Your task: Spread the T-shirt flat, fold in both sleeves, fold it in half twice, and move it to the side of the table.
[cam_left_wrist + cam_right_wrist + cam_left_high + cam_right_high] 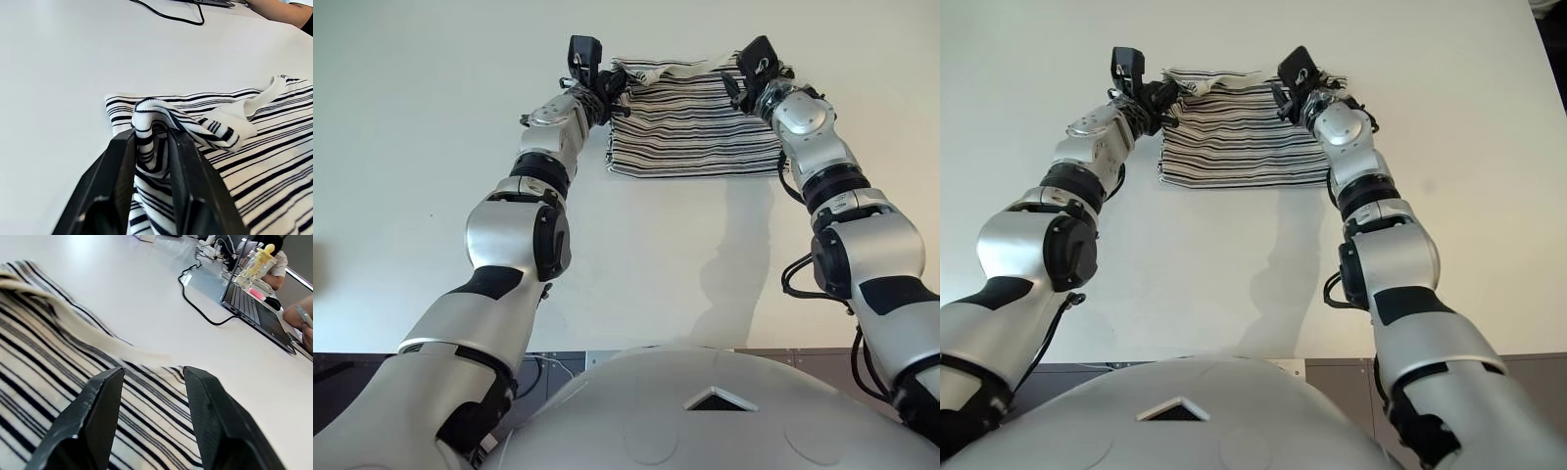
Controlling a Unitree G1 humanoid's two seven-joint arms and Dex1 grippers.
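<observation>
t-shirt (695,127), striped, folded, far corner pinched between left fingers (117,176); right fingers (98,416) apart, empty

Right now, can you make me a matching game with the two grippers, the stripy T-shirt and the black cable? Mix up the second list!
Things:
1. left gripper
2. right gripper
3. T-shirt
4. cable

States:
A. black, lying on the table beyond the T-shirt
B. open, fingers apart above the stripes
C. black and white stripes, lying on the table
D. shut on a bunch of striped cloth

Pairs: 1-D, 2-B, 3-C, 4-A.
</observation>
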